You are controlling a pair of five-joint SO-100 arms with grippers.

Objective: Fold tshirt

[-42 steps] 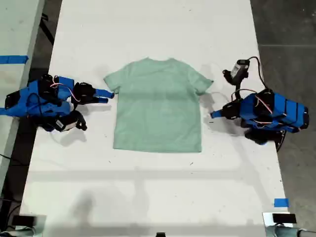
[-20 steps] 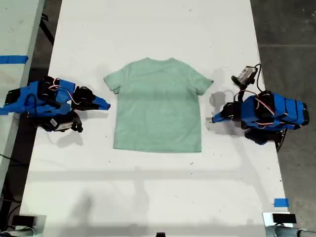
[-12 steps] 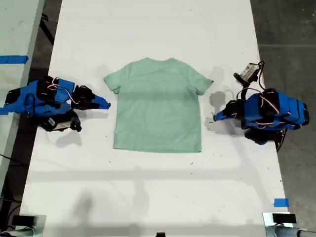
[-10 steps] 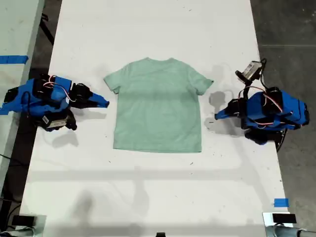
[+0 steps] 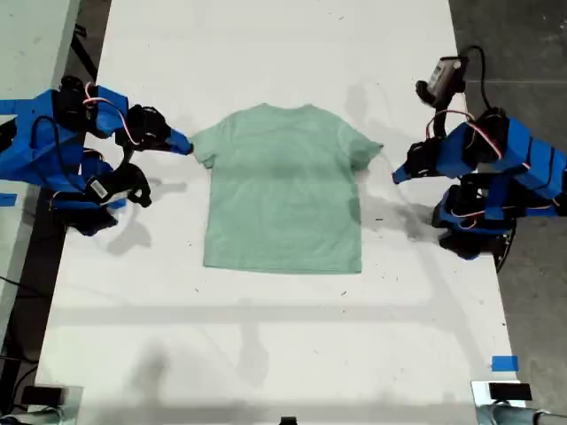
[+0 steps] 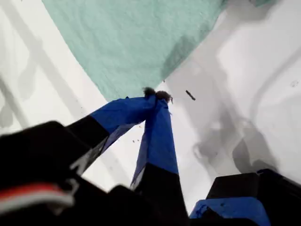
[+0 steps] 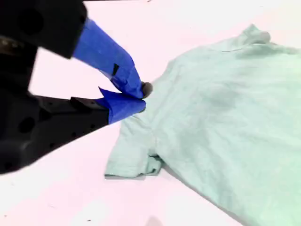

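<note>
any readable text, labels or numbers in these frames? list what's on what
No readable text in any view.
tshirt: plain, no print.
White tag on the arm at the exterior view's left: too small to read.
Blue tape pieces on the table: unmarked.
Small dark mark on the table in the first wrist view: not lettering as far as can be told.

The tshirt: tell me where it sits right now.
The tshirt lies flat on the white table, near the middle of the exterior view, between the two blue arms, with my second gripper at its sleeve on the exterior view's left.
</note>
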